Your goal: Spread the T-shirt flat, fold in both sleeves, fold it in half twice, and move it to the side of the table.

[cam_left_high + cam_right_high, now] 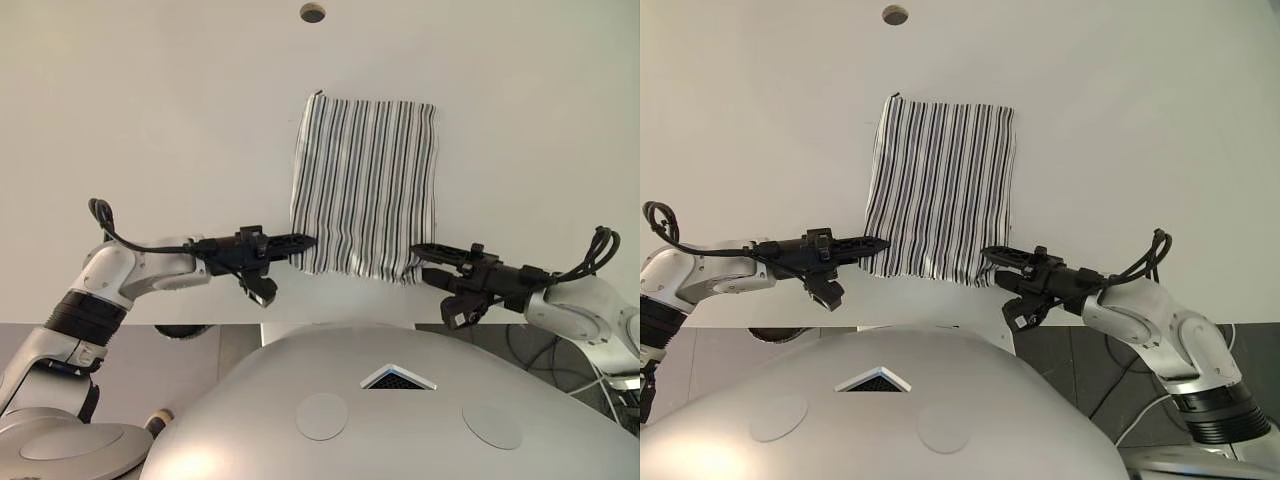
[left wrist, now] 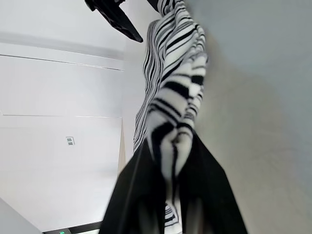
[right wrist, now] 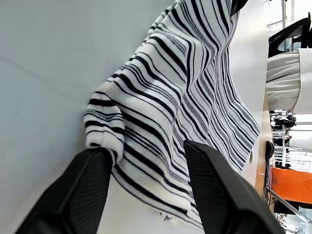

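Observation:
The black-and-white striped T-shirt [image 1: 365,185] lies folded into a tall rectangle on the white table [image 1: 150,120], a little right of centre. My left gripper [image 1: 305,241] is at its near left corner. In the left wrist view this gripper [image 2: 171,151] is shut, with a bunch of striped cloth [image 2: 170,97] pinched between the black fingers. My right gripper [image 1: 420,252] is at the near right corner. In the right wrist view its fingers [image 3: 92,195] stand apart, with the curled cloth corner [image 3: 105,122] lying between them.
A small round hole [image 1: 312,12] sits in the table beyond the shirt. The table's near edge [image 1: 200,322] runs just below both grippers. Bare tabletop stretches to the left and right of the shirt.

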Available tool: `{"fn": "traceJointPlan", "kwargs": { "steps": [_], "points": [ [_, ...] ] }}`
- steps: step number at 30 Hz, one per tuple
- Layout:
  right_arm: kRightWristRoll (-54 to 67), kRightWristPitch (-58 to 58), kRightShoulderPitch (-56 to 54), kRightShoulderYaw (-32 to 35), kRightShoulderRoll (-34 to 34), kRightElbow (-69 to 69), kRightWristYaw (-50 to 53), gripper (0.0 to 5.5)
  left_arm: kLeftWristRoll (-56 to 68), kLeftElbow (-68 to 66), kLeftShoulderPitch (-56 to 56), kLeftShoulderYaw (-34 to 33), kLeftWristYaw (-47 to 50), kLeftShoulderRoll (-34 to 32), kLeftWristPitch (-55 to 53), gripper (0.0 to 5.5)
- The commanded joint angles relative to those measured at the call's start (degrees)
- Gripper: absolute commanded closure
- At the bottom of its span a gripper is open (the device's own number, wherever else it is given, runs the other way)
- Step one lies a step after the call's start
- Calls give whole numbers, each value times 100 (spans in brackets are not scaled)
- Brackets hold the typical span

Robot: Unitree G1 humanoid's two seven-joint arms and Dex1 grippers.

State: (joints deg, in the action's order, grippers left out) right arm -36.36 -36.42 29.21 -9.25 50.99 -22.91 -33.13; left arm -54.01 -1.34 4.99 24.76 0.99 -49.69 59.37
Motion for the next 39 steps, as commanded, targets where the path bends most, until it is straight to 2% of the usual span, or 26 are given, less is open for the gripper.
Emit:
{"fn": "traceJointPlan", "kwargs": {
  "steps": [1,2,14,17,21,23,25,28,32,35,39],
  "points": [
    [-314,142,-31,-299,42,311,-222,280,-486,-377,336,411,-500,-120,-226,534],
    [-293,166,-38,-320,79,353,-244,280,-475,-367,348,413,-508,-127,-232,534],
    [65,384,-225,-296,310,936,-282,536,-175,-160,421,354,-576,-251,-292,534],
    [383,490,-246,-216,301,817,-346,542,313,79,497,317,-741,-287,-296,538],
    [1370,875,83,26,397,116,-625,543,1195,476,652,271,-1141,-373,-343,539],
    [2115,1317,540,378,519,-516,-892,543,1859,792,878,228,-1405,-542,-433,539],
    [2762,1667,1124,929,680,-1085,-1189,543,3055,1275,1234,272,-1800,-914,-700,539],
    [3207,1845,1763,1609,753,-1477,-1533,543,4359,1904,1567,175,-2258,-1330,-1098,539],
    [3808,1836,2335,2350,548,-2009,-1799,543,5363,2568,1853,-215,-2558,-1561,-1469,539],
    [3883,2088,1561,2185,467,-1969,-1697,543,5603,2614,1730,-502,-2612,-1219,-1794,539],
    [3405,2533,-218,1349,148,-1110,-1465,543,5313,2151,1241,-707,-2553,-486,-2203,539]
  ]
}}
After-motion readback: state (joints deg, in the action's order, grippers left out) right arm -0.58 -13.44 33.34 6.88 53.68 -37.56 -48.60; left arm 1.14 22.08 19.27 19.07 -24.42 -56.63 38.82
